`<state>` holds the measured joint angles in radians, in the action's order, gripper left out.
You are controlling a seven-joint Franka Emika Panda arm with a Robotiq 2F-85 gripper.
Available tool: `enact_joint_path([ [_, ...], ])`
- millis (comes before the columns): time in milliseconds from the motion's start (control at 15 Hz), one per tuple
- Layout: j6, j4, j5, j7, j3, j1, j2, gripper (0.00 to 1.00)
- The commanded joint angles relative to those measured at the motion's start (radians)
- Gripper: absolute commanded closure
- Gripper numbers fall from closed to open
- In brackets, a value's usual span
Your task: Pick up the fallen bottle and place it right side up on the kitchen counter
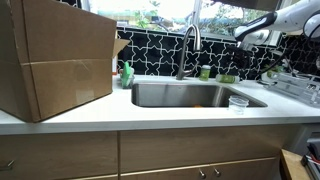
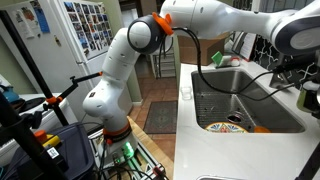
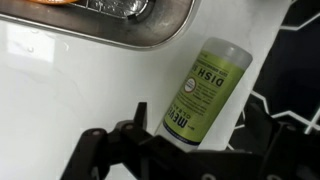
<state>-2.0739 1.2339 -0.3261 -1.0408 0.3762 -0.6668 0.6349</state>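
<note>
The yellow-green bottle (image 3: 205, 92) lies on its side on the white kitchen counter (image 3: 60, 100), beside the rim of the steel sink (image 3: 130, 35) and close to the black-and-white tiled wall. My gripper (image 3: 198, 128) is open, with one finger on each side of the bottle's lower end; I cannot tell if they touch it. In an exterior view my gripper (image 1: 243, 42) hangs over the back right of the counter (image 1: 150, 115), above a small green shape that looks like the bottle (image 1: 228, 77). In the other exterior view the gripper (image 2: 292, 62) is at the far right and the bottle is hidden.
A large cardboard box (image 1: 50, 60) stands on the counter. A green soap bottle (image 1: 127, 73), the faucet (image 1: 190, 45) and a squat green container (image 1: 204, 72) stand behind the sink (image 1: 190, 95). A clear cup (image 1: 238, 102) and a dish rack (image 1: 295, 85) are nearby.
</note>
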Motion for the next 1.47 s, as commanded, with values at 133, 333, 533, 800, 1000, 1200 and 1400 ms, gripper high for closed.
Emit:
enact_joint_path([
  [133,-0.041,-0.147,0.011,-0.018,-0.024,-0.073,0.137,0.0],
  [333,-0.08,-0.188,0.028,-0.033,-0.024,-0.086,0.18,0.0],
  [533,-0.071,-0.237,0.045,-0.073,-0.014,-0.098,0.225,0.0],
  [800,-0.025,-0.284,0.072,-0.119,-0.023,-0.12,0.266,0.0],
  [1000,0.013,-0.317,0.083,-0.135,-0.031,-0.133,0.291,0.31],
  [1200,0.043,-0.355,0.09,-0.148,-0.041,-0.145,0.312,0.46],
  [1400,0.072,-0.391,0.097,-0.153,-0.053,-0.154,0.326,0.59],
])
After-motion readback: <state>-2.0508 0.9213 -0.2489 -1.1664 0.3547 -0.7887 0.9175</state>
